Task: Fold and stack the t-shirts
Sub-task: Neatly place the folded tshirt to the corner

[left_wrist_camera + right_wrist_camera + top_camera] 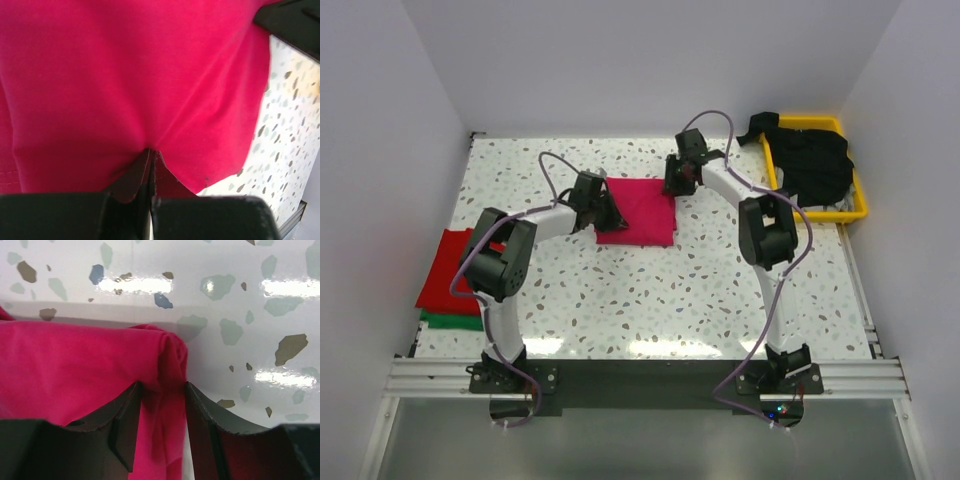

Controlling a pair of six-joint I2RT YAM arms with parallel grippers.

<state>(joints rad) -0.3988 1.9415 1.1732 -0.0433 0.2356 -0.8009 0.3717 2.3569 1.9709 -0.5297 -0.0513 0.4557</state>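
The speckled table (650,300) carries everything. Far right of the magenta-pink t-shirt (642,215) sits a yellow tray (863,200) heaped with black t-shirts (815,165). One black piece spills over the tray's far rim. How many shirts are in the heap cannot be told, and a pale scrap at its near corner is too small to identify.

The magenta-pink t-shirt lies folded flat at mid-table, nearly square, so no long axis stands out. Its edges run roughly parallel to the table's.

Well to its left, at the table's edge, lies a folded red t-shirt (445,270). It covers a green t-shirt (450,320), which shows only as a strip along the near side.

The left gripper (151,162) is well in from the magenta shirt's left edge, jaws pressed together and pinching a pucker of cloth. The right gripper (162,386) is at its far right corner. Its jaws are partly closed, and a thick bunched fold fills the gap at their tips.
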